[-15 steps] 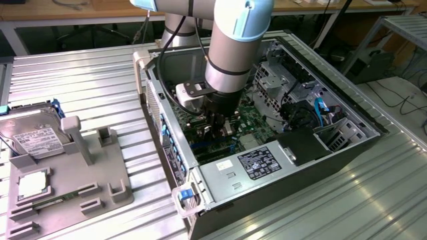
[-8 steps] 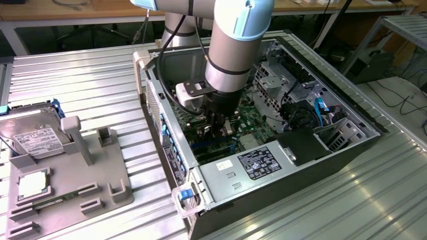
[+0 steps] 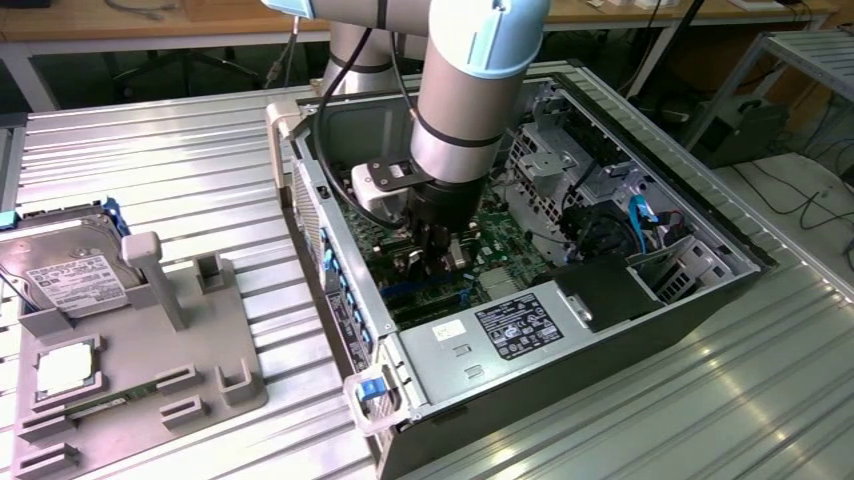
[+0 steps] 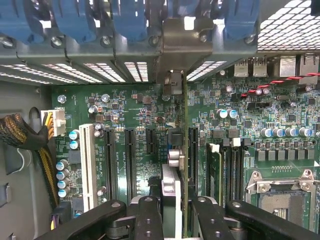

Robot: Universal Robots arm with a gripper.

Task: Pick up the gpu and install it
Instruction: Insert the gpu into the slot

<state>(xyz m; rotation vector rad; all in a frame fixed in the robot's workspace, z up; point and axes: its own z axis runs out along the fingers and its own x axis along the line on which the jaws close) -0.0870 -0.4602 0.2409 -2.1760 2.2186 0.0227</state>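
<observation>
Ribbed silver metal table [image 3: 160, 170], with wooden desks [image 3: 134, 20] and cables along the back of the room. At the exterior view's left, a grey moulded fixture tray [image 3: 147, 370] carries a silver hard drive with a white label [image 3: 67, 280]. At centre is an open black-and-grey computer case [image 3: 694, 300] lying on its side. The grey robot arm [image 3: 474, 90] reaches down into it, and the black pincer [image 3: 434, 255] is low over the green motherboard [image 4: 125, 105].

In the wrist view the pincer [image 4: 177, 220] is partly closed, with a finger on either face of the thin flat gpu [image 4: 184, 165], gripping it. The gpu stands on edge over the board, just beside the black expansion slots [image 4: 129, 155]. Its long axis runs parallel to them. Its pale grey metal bracket [image 4: 182, 45] points at the case's rear wall, under the row of blue plastic clips [image 4: 130, 20]. Cannot tell if it is seated.

The gpu shows edge-on as a slim green-edged board with small silver parts on one face.
</observation>
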